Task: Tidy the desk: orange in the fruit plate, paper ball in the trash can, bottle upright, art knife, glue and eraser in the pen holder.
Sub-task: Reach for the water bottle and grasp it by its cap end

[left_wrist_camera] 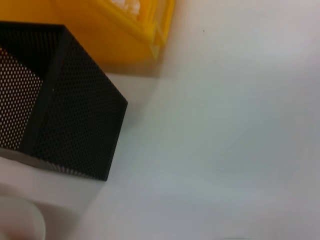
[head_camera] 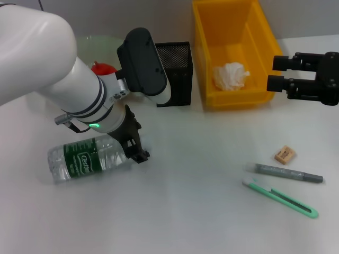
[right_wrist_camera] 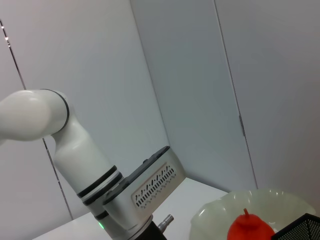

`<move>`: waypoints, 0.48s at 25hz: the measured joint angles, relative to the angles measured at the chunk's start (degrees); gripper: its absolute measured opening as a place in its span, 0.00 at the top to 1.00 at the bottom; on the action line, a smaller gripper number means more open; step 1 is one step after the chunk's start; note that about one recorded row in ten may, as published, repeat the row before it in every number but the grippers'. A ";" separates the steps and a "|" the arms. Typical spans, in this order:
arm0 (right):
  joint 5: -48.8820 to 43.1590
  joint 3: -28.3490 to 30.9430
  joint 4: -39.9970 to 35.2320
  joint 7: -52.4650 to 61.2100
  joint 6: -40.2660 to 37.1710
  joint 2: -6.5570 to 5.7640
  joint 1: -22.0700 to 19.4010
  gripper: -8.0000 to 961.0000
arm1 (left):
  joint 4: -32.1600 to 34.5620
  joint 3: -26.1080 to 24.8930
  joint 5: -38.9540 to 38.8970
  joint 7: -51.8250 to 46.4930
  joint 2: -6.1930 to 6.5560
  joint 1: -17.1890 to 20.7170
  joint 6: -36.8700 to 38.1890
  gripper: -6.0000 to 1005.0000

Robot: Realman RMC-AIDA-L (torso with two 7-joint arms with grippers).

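1. Your bottle [head_camera: 86, 159] lies on its side on the bench [head_camera: 185, 211], well in front of the pen holder [head_camera: 177, 71].
2. The left gripper [head_camera: 135, 148] reaches down at the bottle's neck end, fingers straddling it; you cannot tell whether they pinch.
3. The right gripper [head_camera: 280, 74] hovers spread, beside the yellow trash can [head_camera: 233, 53], right of the pen holder.
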 joint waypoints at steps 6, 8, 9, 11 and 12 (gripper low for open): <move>0.00 0.00 0.14 -0.01 0.01 -0.02 0.15 0.32 | 0.00 0.02 0.08 0.08 0.00 0.08 0.57 0.29; 0.00 0.00 0.15 -0.01 0.01 -0.02 0.19 0.32 | 0.00 0.02 0.08 0.08 0.00 0.08 0.57 0.29; 0.00 0.00 0.19 -0.01 0.01 -0.02 0.23 0.32 | 0.06 0.02 -0.03 0.24 0.00 0.11 0.67 0.29; 0.00 0.00 0.22 -0.01 0.01 -0.02 0.25 0.32 | 0.35 0.01 -0.35 0.46 0.00 0.21 0.95 0.29; 0.00 0.00 0.24 -0.01 0.01 -0.02 0.28 0.32 | 0.35 0.01 -0.35 0.46 0.00 0.21 0.95 0.30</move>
